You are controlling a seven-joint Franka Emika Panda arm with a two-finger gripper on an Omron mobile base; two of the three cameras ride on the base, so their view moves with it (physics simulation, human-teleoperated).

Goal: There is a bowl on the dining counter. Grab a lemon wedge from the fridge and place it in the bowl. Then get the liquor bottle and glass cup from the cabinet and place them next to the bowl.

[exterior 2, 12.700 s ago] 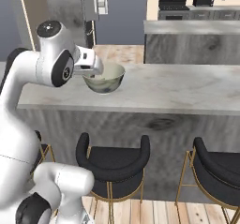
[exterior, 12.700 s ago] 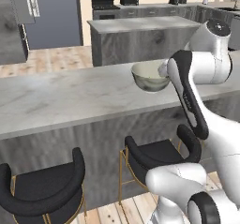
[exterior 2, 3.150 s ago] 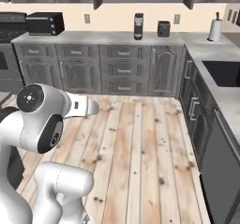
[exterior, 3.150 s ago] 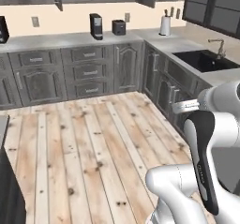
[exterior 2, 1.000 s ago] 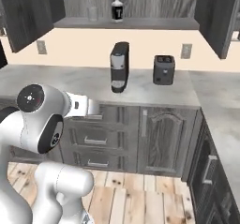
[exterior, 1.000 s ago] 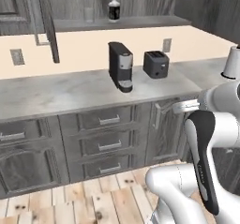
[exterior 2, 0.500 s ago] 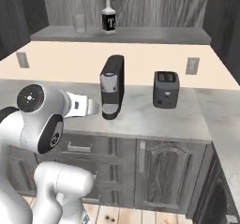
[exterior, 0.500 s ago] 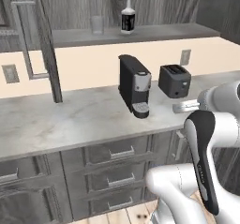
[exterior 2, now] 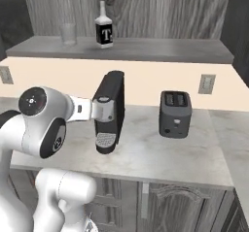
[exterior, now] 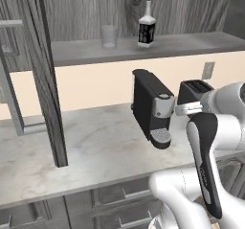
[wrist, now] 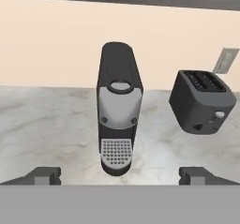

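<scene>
The cabinet stands open, its grey shelf (exterior: 196, 43) (exterior 2: 170, 49) high above the kitchen worktop. On the shelf a clear glass cup (exterior: 109, 35) (exterior 2: 68, 33) stands just left of the liquor bottle (exterior: 146, 28) (exterior 2: 103, 31), a small bottle with a black label. My gripper (wrist: 121, 176) is open and empty, its dark fingertips (wrist: 44, 175) far apart. It hangs low in front of the worktop, well below the shelf. The bowl, dining counter, fridge and lemon wedge are out of view.
A black and silver coffee machine (exterior: 150, 109) (exterior 2: 109, 112) (wrist: 119, 124) stands on the marbled worktop (exterior: 95, 151), straight ahead of the hand. A dark toaster (exterior 2: 175, 113) (wrist: 202, 101) sits to its right. The open cabinet door (exterior: 40, 70) with a bar handle (exterior: 15, 106) juts out at the left.
The whole picture has shifted: the base has driven closer to the worktop, so the shelf, bottle and cup show larger and nearer. The gripper has stayed open.
</scene>
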